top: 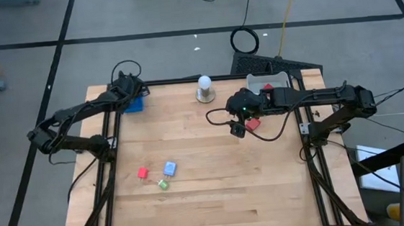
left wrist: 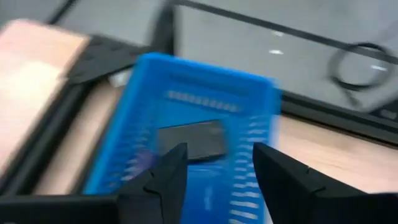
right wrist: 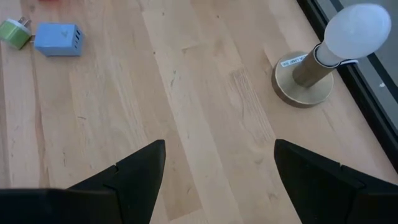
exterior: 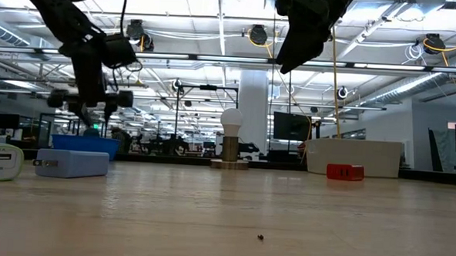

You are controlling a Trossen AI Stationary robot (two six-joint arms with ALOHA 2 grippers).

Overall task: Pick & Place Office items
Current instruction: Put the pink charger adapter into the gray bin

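High view: a pale wooden tabletop [top: 215, 191] with fine grain is seen inside a dark metal frame. The left tool [top: 129, 90] is held over the blue tray [top: 135, 106] at the far left corner. In the left wrist view that tray [left wrist: 143, 118] is shown as slotted blue plastic with a dark rectangular piece [left wrist: 191, 140] lying flat in it; the left tool [left wrist: 214, 168] is parted, nothing being held between its blunt dark fingers [left wrist: 168, 171].

The right tool [top: 238, 127] is held above the middle right of the tabletop, just beside a red block [top: 253, 123]. In the right wrist view the right tool [right wrist: 217, 168] is spread wide and empty over bare wood. Another red piece [top: 267, 87] is seen in the grey tray [top: 257, 79] at the far right corner.

Near the front left, a small red block [top: 142, 172], a light-blue block [top: 169, 169] with rounded edges and a green bit [top: 163, 184] are grouped close together. A smooth white ball [top: 204, 82] on a round, brass-coloured base [right wrist: 303, 84] is set at the far edge, between the trays.
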